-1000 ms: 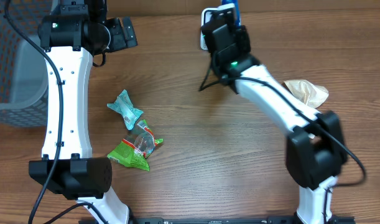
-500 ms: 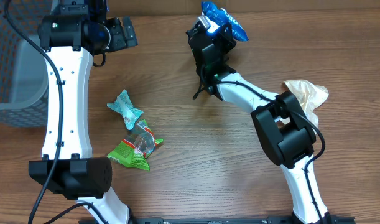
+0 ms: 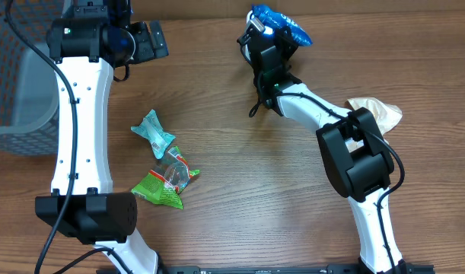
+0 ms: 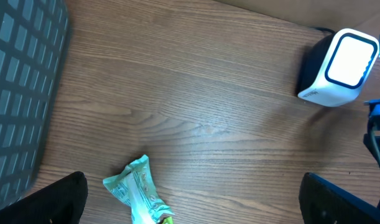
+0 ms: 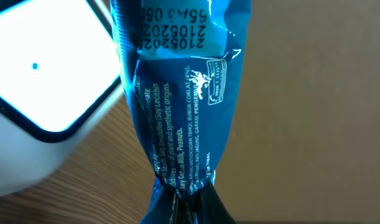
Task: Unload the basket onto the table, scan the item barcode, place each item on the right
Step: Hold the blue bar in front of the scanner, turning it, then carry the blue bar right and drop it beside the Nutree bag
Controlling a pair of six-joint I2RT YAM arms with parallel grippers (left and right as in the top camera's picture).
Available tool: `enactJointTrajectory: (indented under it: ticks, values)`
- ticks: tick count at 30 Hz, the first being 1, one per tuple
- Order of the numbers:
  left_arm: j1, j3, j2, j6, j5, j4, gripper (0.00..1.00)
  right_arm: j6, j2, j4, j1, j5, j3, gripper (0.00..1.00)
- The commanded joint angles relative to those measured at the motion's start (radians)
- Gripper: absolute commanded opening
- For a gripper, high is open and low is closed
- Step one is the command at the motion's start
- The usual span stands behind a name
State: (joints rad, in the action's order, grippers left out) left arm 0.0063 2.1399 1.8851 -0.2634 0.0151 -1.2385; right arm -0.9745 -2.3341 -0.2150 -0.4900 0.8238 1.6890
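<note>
Clamping blue packet beside scanner, right end effector, left end effector wide, wrappers

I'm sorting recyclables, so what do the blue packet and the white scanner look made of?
Blue packet: probably thin glossy plastic film; it creases, shines and pinches to a twist. Scanner: likely smooth hard plastic, a white rounded shell with a bright window.

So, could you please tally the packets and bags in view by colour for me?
Blue packet, held in the right hand: 1
Teal packet: 1
Green packet: 1
Beige bag: 1
Total: 4
</note>
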Motion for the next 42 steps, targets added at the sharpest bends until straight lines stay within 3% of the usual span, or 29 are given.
enactJointTrajectory:
  ticks: [1,9,17,22,28,34,42]
  values:
    - [-0.006,0.022,0.011,-0.014,0.008,0.001,1.0,-0.003,0.008,-0.001,-0.002,-0.06,0.025,0.04]
    - [-0.006,0.022,0.011,-0.014,0.008,0.001,1.0,-0.03,-0.002,0.074,0.006,-0.081,0.025,0.04]
    - [-0.006,0.022,0.011,-0.014,0.008,0.001,1.0,-0.198,-0.002,-0.055,0.008,0.049,0.025,0.04]
    - [-0.006,0.022,0.011,-0.014,0.008,0.001,1.0,-0.201,-0.002,-0.07,-0.013,0.119,0.025,0.04]
    - [-0.006,0.022,0.011,-0.014,0.008,0.001,1.0,0.043,0.048,0.017,-0.104,0.098,0.025,0.04]
    - [-0.006,0.022,0.011,-0.014,0.008,0.001,1.0,0.371,0.207,0.402,-0.138,-0.088,0.025,0.04]
    - [-0.006,0.022,0.011,-0.014,0.008,0.001,1.0,0.848,0.573,0.803,-0.12,-0.363,0.025,0.04]
